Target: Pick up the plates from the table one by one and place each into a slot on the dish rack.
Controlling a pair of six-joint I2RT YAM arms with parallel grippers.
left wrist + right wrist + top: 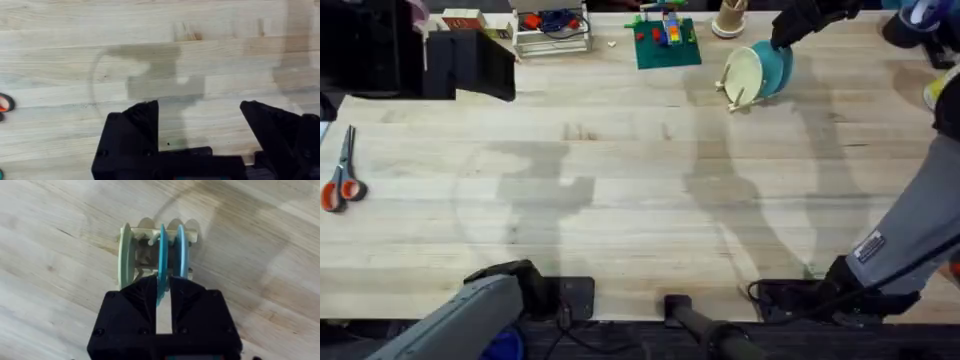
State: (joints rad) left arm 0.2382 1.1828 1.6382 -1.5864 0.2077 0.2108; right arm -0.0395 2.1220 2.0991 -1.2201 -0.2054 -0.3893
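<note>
The small wooden dish rack (145,272) stands on the table (620,180) near the back edge, right (731,97) of centre. Three plates stand upright in it: a cream one (125,255) and two turquoise ones. My right gripper (163,282) is shut on the rim of the middle turquoise plate (162,250), which sits in a slot between the cream plate and the other turquoise plate (181,247). From overhead, the right gripper (782,40) hangs over the turquoise plates (776,68). My left gripper (197,107) is open over bare wood toward the back left.
Orange-handled scissors (340,180) lie at the left edge. Along the back stand a white wire stand (552,30), a green baseplate with bricks (665,40), and a cup.
</note>
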